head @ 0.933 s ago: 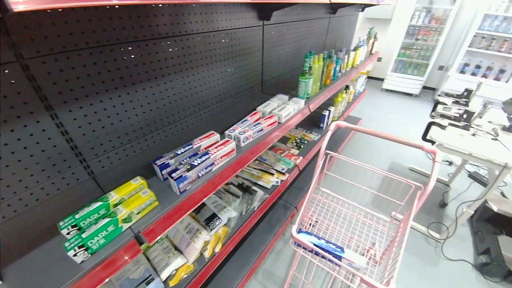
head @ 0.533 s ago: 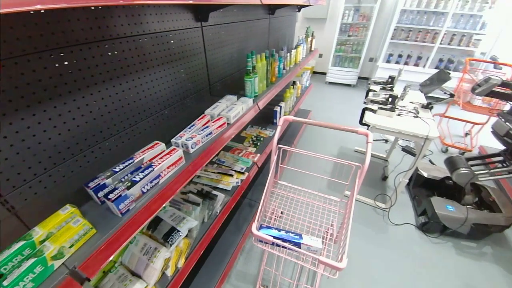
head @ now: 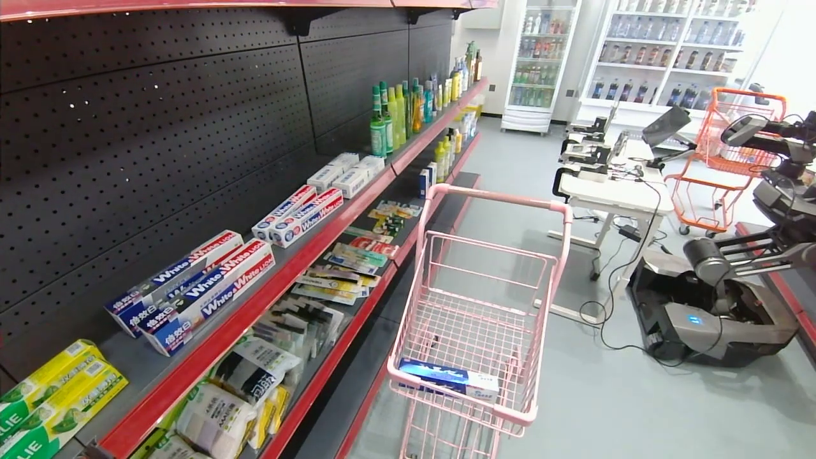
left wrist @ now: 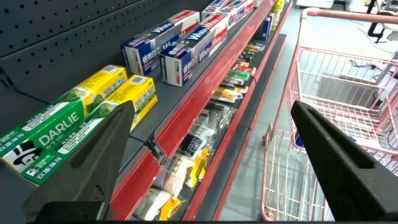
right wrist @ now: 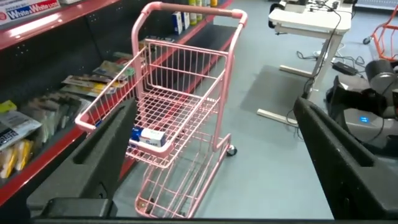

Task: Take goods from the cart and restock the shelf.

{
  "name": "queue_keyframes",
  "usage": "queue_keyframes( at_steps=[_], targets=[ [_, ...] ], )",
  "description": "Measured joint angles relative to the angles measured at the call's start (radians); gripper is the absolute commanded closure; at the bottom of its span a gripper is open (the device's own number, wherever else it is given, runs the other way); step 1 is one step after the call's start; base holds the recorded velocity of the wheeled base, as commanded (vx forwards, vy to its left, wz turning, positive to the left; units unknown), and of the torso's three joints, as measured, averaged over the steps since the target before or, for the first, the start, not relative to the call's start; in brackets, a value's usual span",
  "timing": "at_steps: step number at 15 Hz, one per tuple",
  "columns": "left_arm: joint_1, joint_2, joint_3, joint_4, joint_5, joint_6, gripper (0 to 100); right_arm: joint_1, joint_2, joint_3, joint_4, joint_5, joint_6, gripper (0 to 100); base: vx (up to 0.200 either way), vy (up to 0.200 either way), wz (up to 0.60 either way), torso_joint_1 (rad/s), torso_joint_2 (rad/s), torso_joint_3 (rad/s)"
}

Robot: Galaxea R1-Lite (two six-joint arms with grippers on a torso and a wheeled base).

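The left claw (left wrist: 208, 115) is spread wide with nothing between its fingers, beside the near end of the shelf (head: 299, 268). The right claw (right wrist: 214, 107) is just as wide and empty, above the floor short of the pink cart (head: 497, 196). Nearest on the upper shelf board lie two green-and-yellow toothpaste boxes (head: 51, 395), side by side. Below them, on the lower board, soft packets (head: 255, 370) are heaped. A single blue-and-white box (head: 446, 377) lies flat in the cart's basket against its near end, and the cart stands just beside the shelf. Farther along the upper board come blue-and-white toothpaste boxes (head: 191, 287) in pairs, then upright green and yellow bottles (head: 389, 115). Well beyond the cart stand a white surface (head: 615, 191) with equipment and cables, an orange cart (head: 720, 159), and a glass-door drinks fridge (head: 539, 57).
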Motion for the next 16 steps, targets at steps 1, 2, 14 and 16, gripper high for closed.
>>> queue_keyframes(
  at_steps=[1, 2, 14, 16],
  targets=[
    [0.0, 0.0, 0.0, 0.0, 0.0, 0.0, 0, 0.0, 0.0, 0.0, 0.0, -0.006, 0.0, 0, 0.0, 0.0, 0.0, 0.0, 0.0, 0.0],
    [0.0, 0.0, 0.0, 0.0, 0.0, 0.0, 0, -0.001, 0.0, -0.001, 0.0, -0.008, -0.006, 0, 0.0, 0.0, 0.0, 0.0, 0.0, 0.0],
    [0.0, 0.0, 0.0, 0.0, 0.0, 0.0, 0, -0.013, 1.0, -0.552, 0.019, 0.04, -0.02, 0, 0.0, 0.0, 0.0, 0.0, 0.0, 0.0],
    [0.0, 0.0, 0.0, 0.0, 0.0, 0.0, 0, -0.033, 1.197, -0.597, 0.011, 0.113, -0.134, 0, 0.0, 0.0, 0.0, 0.0, 0.0, 0.0]
  ],
)
